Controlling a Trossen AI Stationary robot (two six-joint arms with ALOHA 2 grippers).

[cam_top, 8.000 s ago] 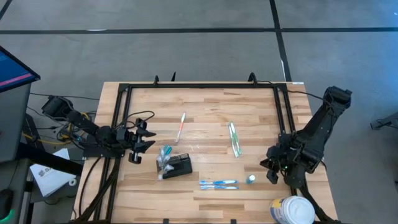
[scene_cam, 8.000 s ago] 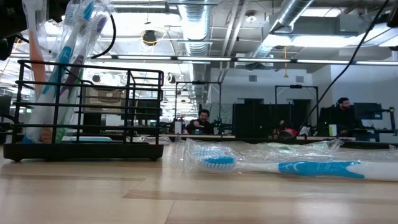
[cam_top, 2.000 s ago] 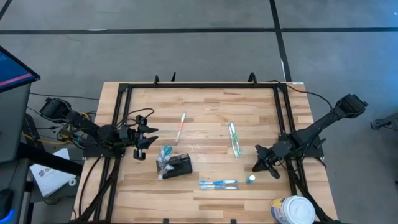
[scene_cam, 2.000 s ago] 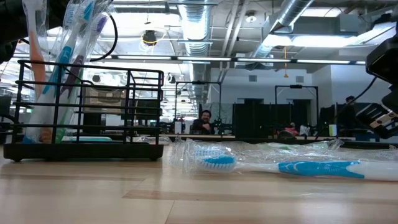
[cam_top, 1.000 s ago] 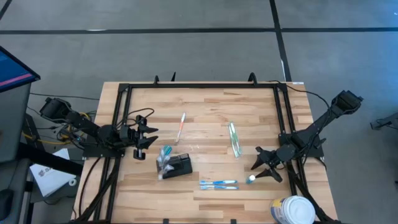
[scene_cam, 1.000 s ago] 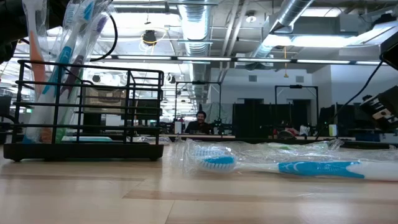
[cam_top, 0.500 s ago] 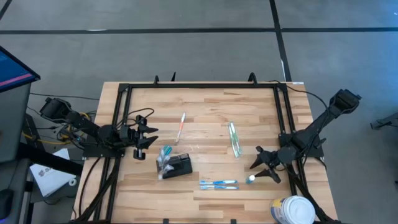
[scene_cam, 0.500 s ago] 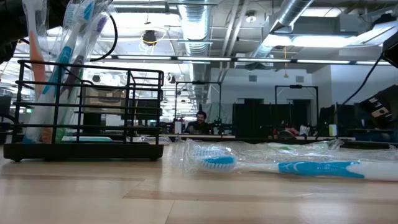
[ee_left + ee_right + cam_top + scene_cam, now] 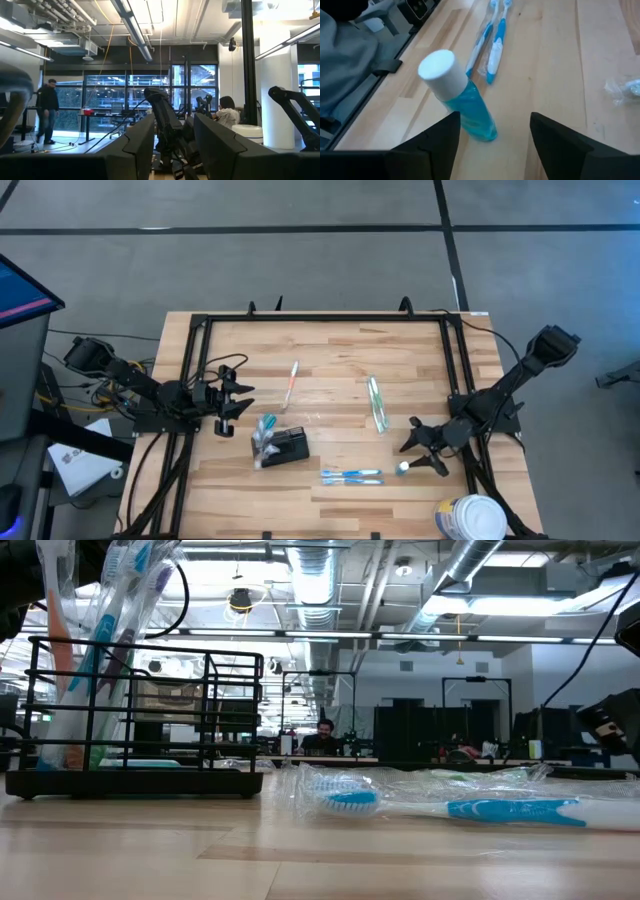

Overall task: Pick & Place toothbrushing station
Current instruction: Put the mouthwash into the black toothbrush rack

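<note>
Fingers spread wide on the right gripper [image 9: 421, 449], holding nothing, low over the counter [image 9: 330, 350] with a small blue bottle [image 9: 460, 100] standing right in front of its open jaws, white cap up. Left gripper [image 9: 232, 401] hangs at the counter's left edge, fingers partly apart, empty. Station [image 9: 283, 447] sits left of centre toward the near edge, well apart from the right gripper, long axis running across the counter, wrapped toothbrushes [image 9: 265, 434] at its left end.
</note>
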